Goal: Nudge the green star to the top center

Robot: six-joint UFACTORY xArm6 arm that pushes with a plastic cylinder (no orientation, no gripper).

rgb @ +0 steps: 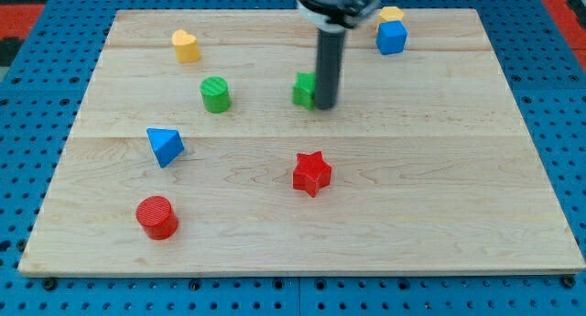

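Note:
The green star lies on the wooden board a little above the middle, partly hidden behind my rod. My tip rests on the board right against the star's right side, touching or nearly touching it. The rod comes down from the view's top centre.
A green cylinder stands left of the star. A yellow heart is at the top left. A blue cube with a yellow block behind it is at the top right. A blue triangle, red cylinder and red star lie lower.

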